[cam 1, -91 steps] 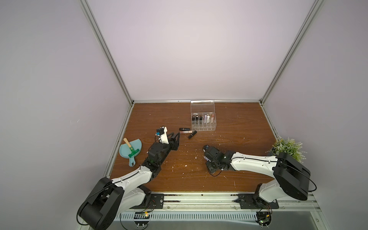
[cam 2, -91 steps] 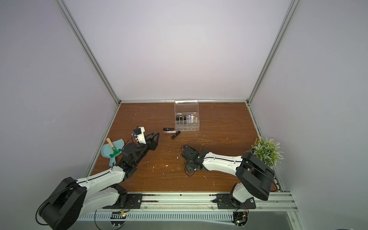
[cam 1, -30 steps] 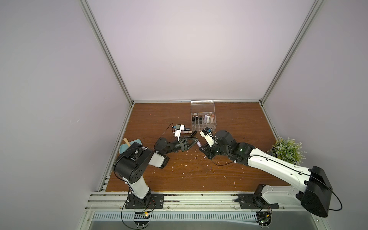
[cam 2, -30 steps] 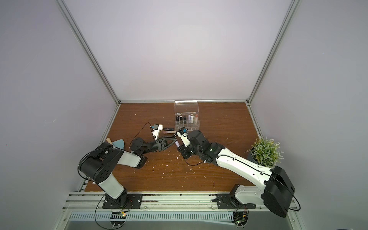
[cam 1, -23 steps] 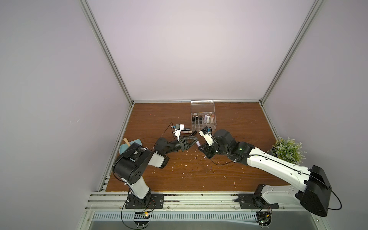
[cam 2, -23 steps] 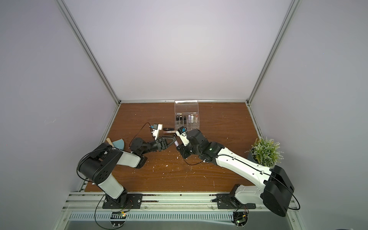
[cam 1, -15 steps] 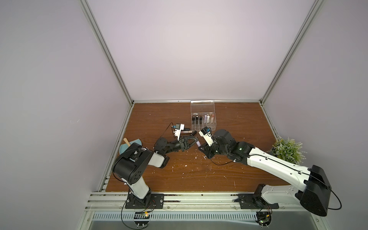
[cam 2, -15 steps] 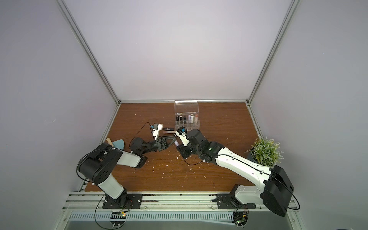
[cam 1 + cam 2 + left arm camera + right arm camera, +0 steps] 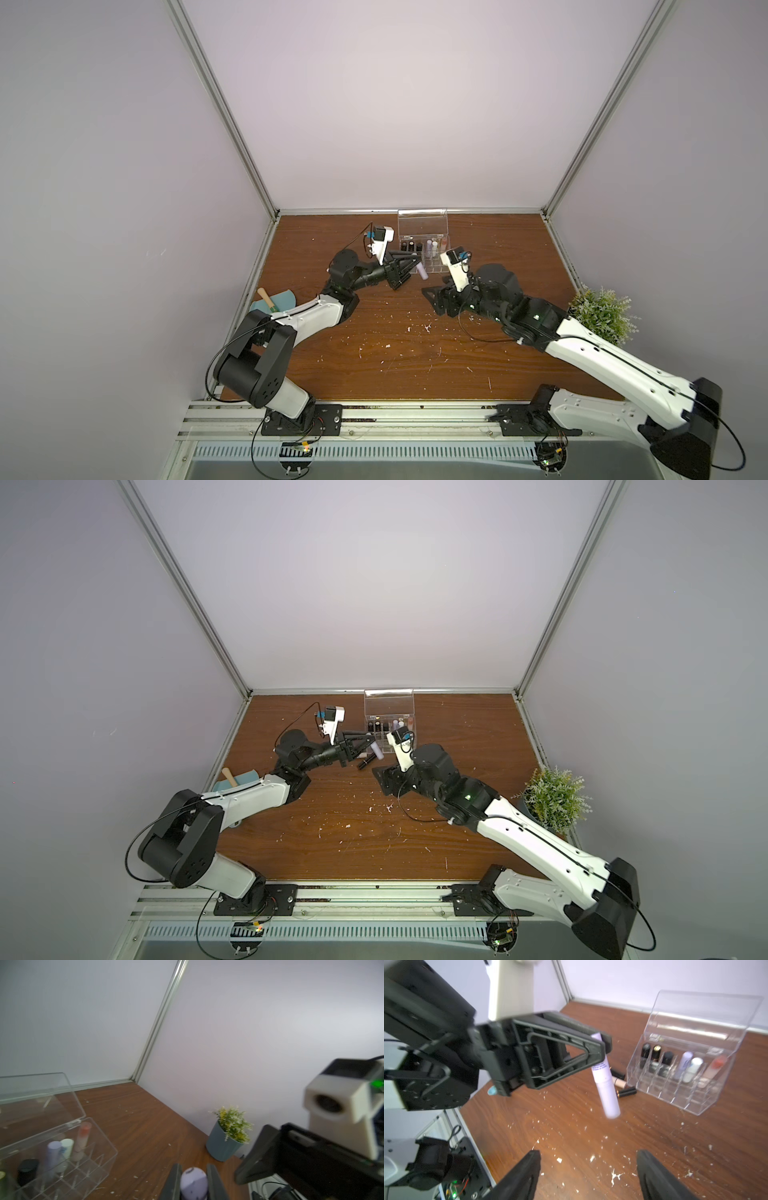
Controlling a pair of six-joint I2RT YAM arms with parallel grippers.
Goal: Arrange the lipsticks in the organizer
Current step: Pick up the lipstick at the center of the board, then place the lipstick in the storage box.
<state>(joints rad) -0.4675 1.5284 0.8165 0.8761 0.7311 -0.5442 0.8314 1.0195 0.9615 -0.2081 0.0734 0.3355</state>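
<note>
1. Now the organizer (image 9: 695,1095), its lid (image 9: 706,1012) raised, holds six lipsticks (image 9: 685,1061) in the row next to the lid: three black, one lilac, one white, one peach-pink.
2. The left gripper (image 9: 601,1043) pinches a lilac lipstick (image 9: 607,1088) above the table (image 9: 654,1147), near the organizer.
3. The right gripper (image 9: 588,1154) stands spread wide.

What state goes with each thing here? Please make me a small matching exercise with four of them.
Things:
1. lilac lipstick
2. right gripper
3. organizer lid
4. loose black lipstick

States:
A. lying on the table beside the organizer
B. open, holding nothing
C. pinched in the left gripper
D. raised open

Pairs: 1-C, 2-B, 3-D, 4-A
</note>
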